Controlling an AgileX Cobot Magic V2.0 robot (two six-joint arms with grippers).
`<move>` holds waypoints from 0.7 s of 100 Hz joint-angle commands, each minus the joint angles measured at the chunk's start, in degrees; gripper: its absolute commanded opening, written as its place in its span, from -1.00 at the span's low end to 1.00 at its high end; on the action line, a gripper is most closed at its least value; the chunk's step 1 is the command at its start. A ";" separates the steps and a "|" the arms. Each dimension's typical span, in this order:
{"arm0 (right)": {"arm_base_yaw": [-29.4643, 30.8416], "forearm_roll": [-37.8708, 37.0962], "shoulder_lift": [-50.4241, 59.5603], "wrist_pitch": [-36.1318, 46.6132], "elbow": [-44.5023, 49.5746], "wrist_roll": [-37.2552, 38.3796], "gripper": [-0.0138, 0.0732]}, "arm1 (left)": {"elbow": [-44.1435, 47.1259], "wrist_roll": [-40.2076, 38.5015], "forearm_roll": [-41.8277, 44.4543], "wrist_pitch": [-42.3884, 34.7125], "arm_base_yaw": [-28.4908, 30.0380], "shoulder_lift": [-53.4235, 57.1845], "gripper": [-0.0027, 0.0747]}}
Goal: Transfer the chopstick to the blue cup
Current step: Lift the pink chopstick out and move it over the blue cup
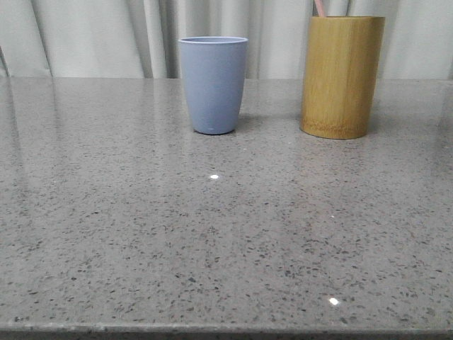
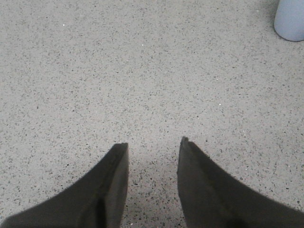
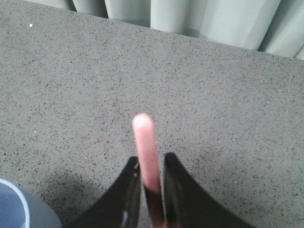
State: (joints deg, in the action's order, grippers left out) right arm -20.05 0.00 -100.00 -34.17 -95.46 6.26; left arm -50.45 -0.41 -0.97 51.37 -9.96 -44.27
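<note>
The blue cup (image 1: pixel 213 85) stands upright at the back middle of the table. It shows in the left wrist view (image 2: pixel 290 19) and as a rim at the edge of the right wrist view (image 3: pixel 12 206). A pale pink chopstick (image 3: pixel 145 147) is held between the jaws of my right gripper (image 3: pixel 151 156), its rounded end pointing up. In the front view a pink stick end (image 1: pixel 320 7) shows above the bamboo holder (image 1: pixel 341 76); I cannot tell if it is inside. My left gripper (image 2: pixel 153 141) is open and empty over bare table. Neither gripper shows in the front view.
The tall yellow-brown bamboo holder stands to the right of the blue cup. Grey curtains (image 1: pixel 106 35) hang behind the table's far edge. The speckled grey tabletop (image 1: pixel 212 241) reaches to the front edge.
</note>
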 commanded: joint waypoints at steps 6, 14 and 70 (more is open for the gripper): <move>0.13 -0.94 2.70 4.17 -2.09 -0.49 -0.62 | -1.39 -0.48 0.12 -3.20 0.13 0.27 -0.29; 0.13 -1.07 2.70 4.17 -2.09 -0.49 -0.70 | -1.39 -0.48 0.12 -3.20 0.13 0.27 -0.29; 0.13 -4.21 9.88 8.07 -2.27 -0.65 -0.72 | -1.39 -0.48 0.12 -3.20 0.13 0.27 -0.29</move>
State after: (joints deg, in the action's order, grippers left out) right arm -20.05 -2.47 -95.73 -32.31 -95.55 6.04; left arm -50.45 -0.41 -0.88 51.37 -9.96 -44.27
